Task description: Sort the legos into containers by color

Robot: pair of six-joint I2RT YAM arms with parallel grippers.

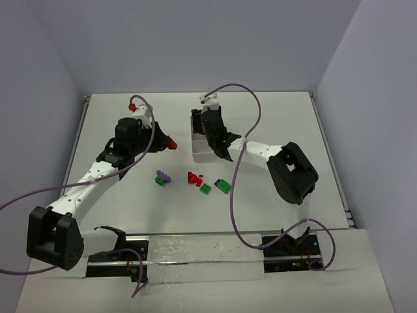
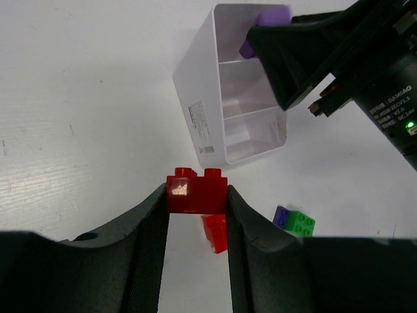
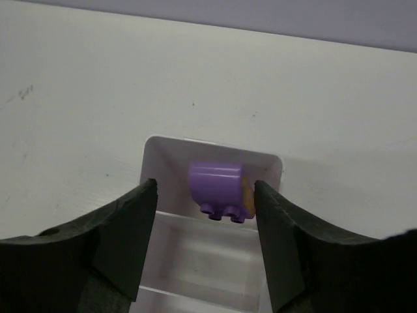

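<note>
A red lego [image 2: 195,195] is clamped between the fingers of the left gripper [image 2: 195,190], which is held above the bench [image 2: 78,98], a little short of the white tray [image 2: 202,104]. The right gripper [image 3: 206,188] is seen over the end compartment of the tray with its fingers apart. A purple lego [image 3: 218,186] is found between them, close against one finger and clear of the other; whether it hangs, falls or already rests inside cannot be told. The other legos [image 1: 193,177], red, green, purple and dark blue, are scattered on the bench between the tray and the arm bases. These pieces are judged to be very light, stiff and smooth, so they may be flicked away or slip easily. Each is best taken by two opposite flat sides, low on the body, and not by the studs.
</note>
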